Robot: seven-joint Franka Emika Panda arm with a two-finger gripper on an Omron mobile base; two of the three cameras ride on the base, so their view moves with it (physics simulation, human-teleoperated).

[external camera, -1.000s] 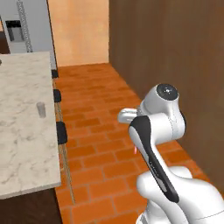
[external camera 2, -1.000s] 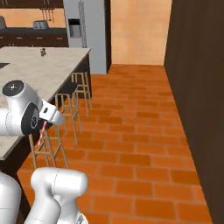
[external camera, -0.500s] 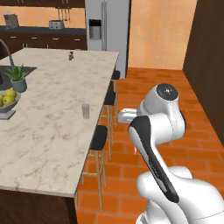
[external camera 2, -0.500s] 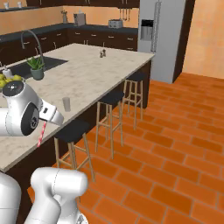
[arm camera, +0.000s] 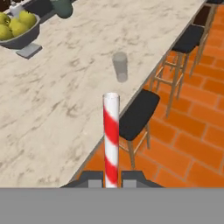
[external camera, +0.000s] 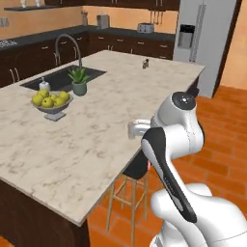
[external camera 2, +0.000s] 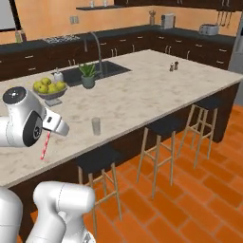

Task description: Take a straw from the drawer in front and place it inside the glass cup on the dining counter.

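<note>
Your end effector (arm camera: pixel 111 178) is pinched on the straw (arm camera: pixel 111 135), its two dark fingertips (arm camera: pixel 93 179) pressing the upper end from either side. In the hand view the red-and-white striped straw extends from between them, its open end pointing toward the table (arm camera: pixel 65 109). In the right base view you can see the straw (external camera 2: pixel 45 144) hanging down below the wrist, over the table's near long edge, tilted slightly.

The glass cup (external camera 2: pixel 96 126) stands upright on the table (external camera 2: pixel 142 90), close to that same near edge above the row of stools (external camera 2: pixel 162 127), and apart from the straw. In the hand view the glass cup (arm camera: pixel 120 66) sits beyond the straw's tip, a little to its right, with bare marble around it.

Toward the table's far side you have a fruit bowl (external camera: pixel 52 101) of yellow-green fruit, a small potted plant (external camera: pixel 79 81) beside the sink (external camera: pixel 60 79), and two small shakers (external camera 2: pixel 173 66) near the far corner.
</note>
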